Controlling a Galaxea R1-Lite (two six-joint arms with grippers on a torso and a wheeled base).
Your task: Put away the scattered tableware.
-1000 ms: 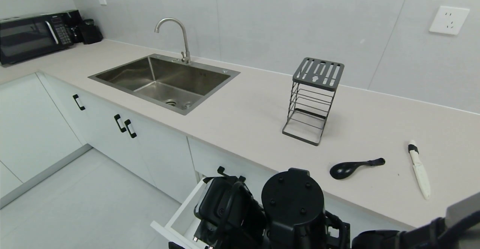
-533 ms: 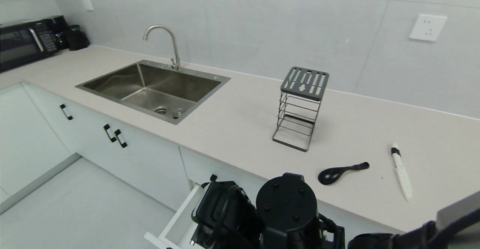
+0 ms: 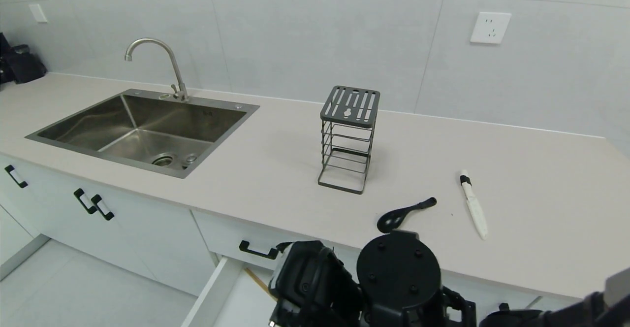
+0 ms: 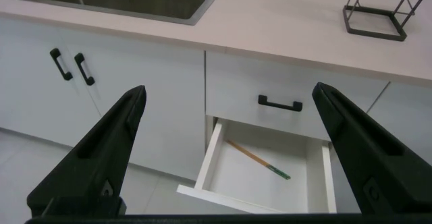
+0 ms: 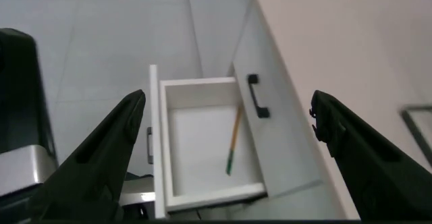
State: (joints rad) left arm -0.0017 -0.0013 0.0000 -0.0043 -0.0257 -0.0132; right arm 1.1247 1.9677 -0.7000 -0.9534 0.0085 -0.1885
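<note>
Black spoon (image 3: 403, 213) and white knife (image 3: 473, 204) lie apart on the bench (image 3: 275, 169) near the wire rack (image 3: 348, 140); one chopstick (image 4: 258, 160) lies in the open drawer (image 4: 209, 153); left hand (image 4: 228, 89) and right hand (image 5: 228, 97) are both released and hold nothing.

Bright even light, soft shadows, edges bowed.

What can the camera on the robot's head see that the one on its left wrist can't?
Head camera's extras: the black spoon and white knife lying on the counter, the faucet and a wall socket. Left wrist camera's extras: the whole chopstick lying inside the open drawer, framed by the spread fingers of the left gripper. Shared: the wire rack, the sink rim, the counter and the closed drawer's black handle.
</note>
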